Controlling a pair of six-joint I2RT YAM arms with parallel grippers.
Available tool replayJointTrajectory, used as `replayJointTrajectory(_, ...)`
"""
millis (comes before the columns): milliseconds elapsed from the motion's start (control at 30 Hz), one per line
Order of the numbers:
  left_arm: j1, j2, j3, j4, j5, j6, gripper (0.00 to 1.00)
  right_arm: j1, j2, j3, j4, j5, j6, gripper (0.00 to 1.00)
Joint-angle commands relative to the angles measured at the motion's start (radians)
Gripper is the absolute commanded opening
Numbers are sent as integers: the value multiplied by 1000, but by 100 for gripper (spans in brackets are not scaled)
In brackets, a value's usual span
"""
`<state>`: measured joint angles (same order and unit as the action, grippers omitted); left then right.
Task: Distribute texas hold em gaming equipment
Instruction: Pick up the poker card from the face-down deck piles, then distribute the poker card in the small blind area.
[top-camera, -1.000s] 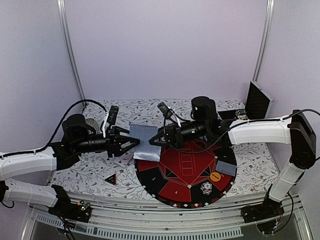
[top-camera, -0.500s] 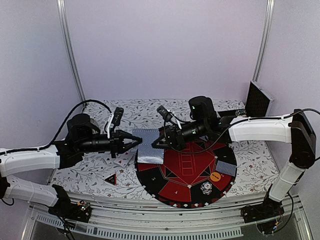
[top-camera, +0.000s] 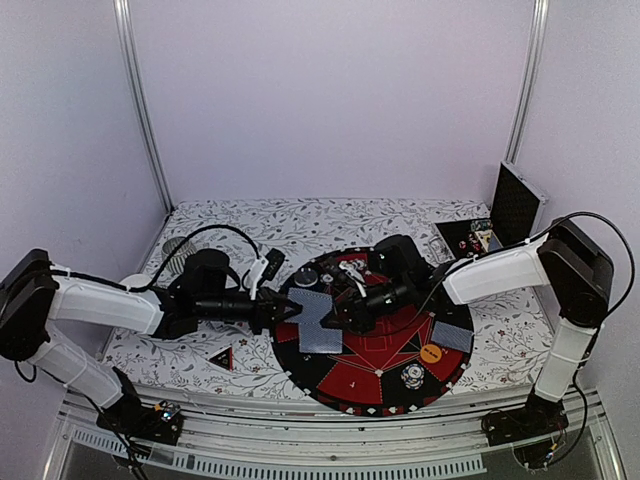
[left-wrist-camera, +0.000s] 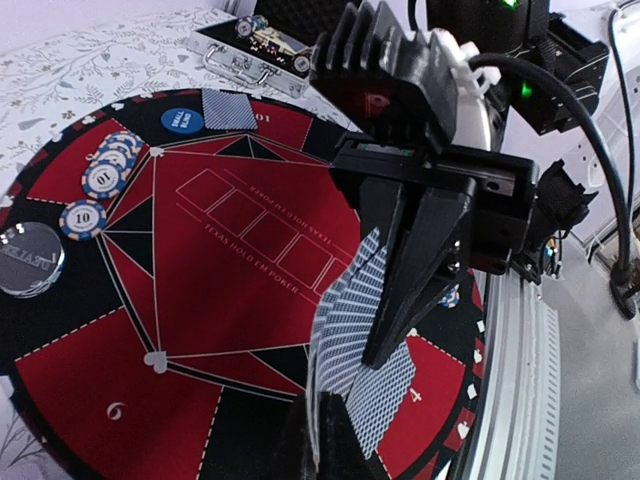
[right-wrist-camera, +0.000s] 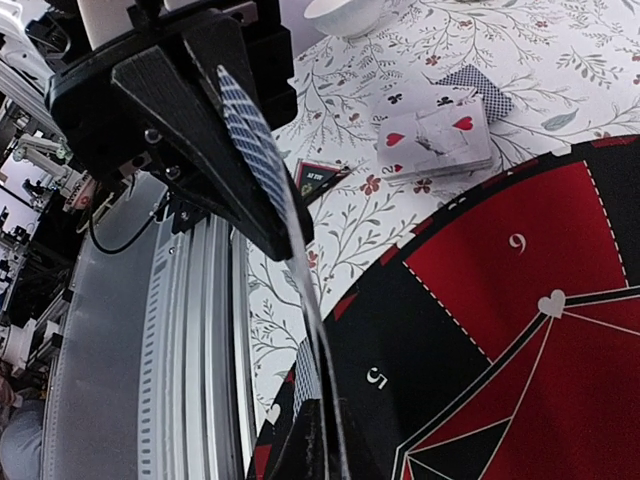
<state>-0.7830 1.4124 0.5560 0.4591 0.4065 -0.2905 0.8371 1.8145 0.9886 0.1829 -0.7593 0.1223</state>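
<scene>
Both arms (top-camera: 110, 305) lowered, fingers (top-camera: 278, 312) pinching the cards (top-camera: 312, 322).

Blue-backed cards (top-camera: 314, 320) overlapping, tilted, chips (top-camera: 411, 376) lying flat

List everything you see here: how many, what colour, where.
mat: one, red-black, table centre
held cards: few, grey-blue, between both grippers above mat
card: one, grey-blue, mat's right edge
face-up cards: few, white, left of mat
chips: several, white-rimmed, mat's rim
orange disc: one, beside card
blue disc: one, beside card
triangle: one, black-red, left of mat
bowl: one, white, back left
case: one, black, back right
left gripper: shut on held cards
right gripper: shut on held cards
</scene>
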Motion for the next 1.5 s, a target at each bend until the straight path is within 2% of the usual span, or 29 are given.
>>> replayJointTrajectory(0,49,14,3,38,-149,37,0,-38,58,-81,-106,40,-28,3)
replayJointTrajectory(300,62,20,0,-22,-185,86,0,-50,94,-121,-98,51,-43,2)
replayJointTrajectory(433,67,-34,-7,-45,-203,92,0,-78,39,-113,-102,16,-27,2)
replayJointTrajectory(700,96,-216,-10,-180,-300,68,0,-318,-203,-85,-144,-36,68,2)
replayJointTrajectory(767,97,-272,-12,-212,-313,59,0,-386,-237,-47,-218,-6,79,2)
replayJointTrajectory(867,98,-331,-5,-269,-370,33,0,-519,-263,6,-339,141,130,2)
replayJointTrajectory(967,100,-372,9,-336,-496,-49,0,-582,-327,-58,-279,290,354,2)
replayJointTrajectory(1033,101,-392,8,-363,-568,-123,0,-549,-401,-182,-111,413,519,2)
replayJointTrajectory(1067,100,-401,2,-363,-589,-156,0,-522,-430,-237,-35,497,654,2)
replayJointTrajectory(1167,100,-425,-19,-331,-600,-214,0,-424,-475,-359,124,764,952,2)
replayJointTrajectory(1233,100,-439,-31,-317,-595,-229,0,-383,-450,-363,147,860,1060,2)
replayJointTrajectory(1467,103,-479,-74,-286,-568,-227,0,-372,-268,-310,199,1010,1262,2)
